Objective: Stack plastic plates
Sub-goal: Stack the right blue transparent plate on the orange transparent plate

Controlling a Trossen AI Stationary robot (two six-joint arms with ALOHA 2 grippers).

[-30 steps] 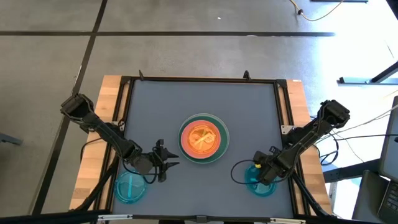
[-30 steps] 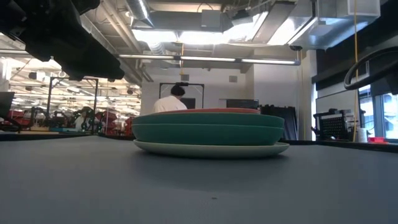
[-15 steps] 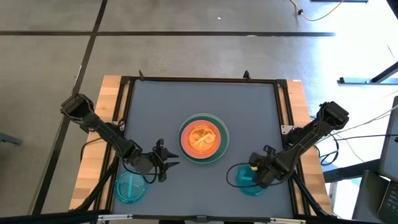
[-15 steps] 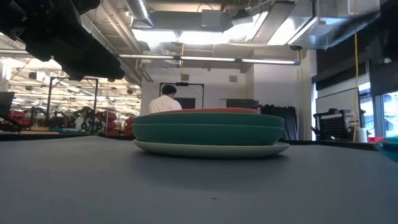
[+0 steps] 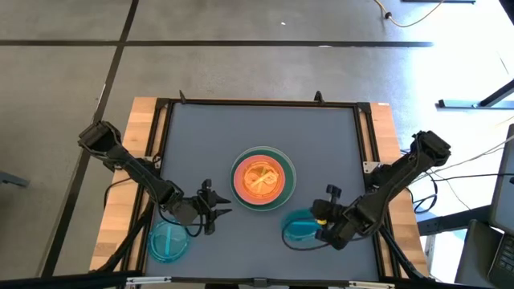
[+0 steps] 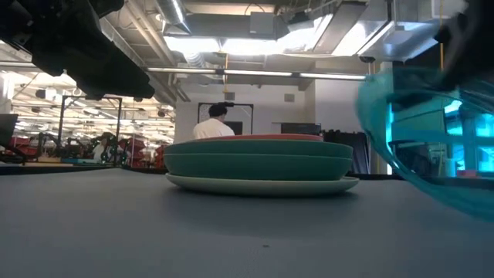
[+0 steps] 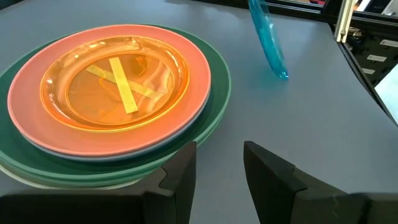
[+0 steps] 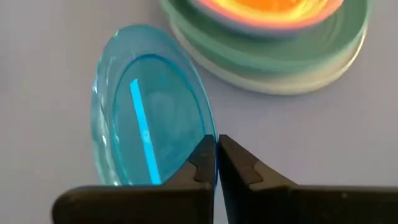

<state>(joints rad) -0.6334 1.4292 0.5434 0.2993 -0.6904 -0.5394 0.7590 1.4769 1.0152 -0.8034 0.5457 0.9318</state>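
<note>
Grey table (image 5: 321, 144): plate stack (image 5: 263, 178) at centre; right gripper (image 5: 321, 226), clamped on a cyan plate's (image 5: 299, 229) rim, has carried it from the table's right edge to just beside the stack, ready for stacking; left gripper (image 5: 215, 207) waits, fingers apart.

the right gripper (image 5: 321, 224) has carried its striped cyan plate (image 5: 299, 229) left, toward the plate stack (image 5: 263, 179), now tilted.
</note>
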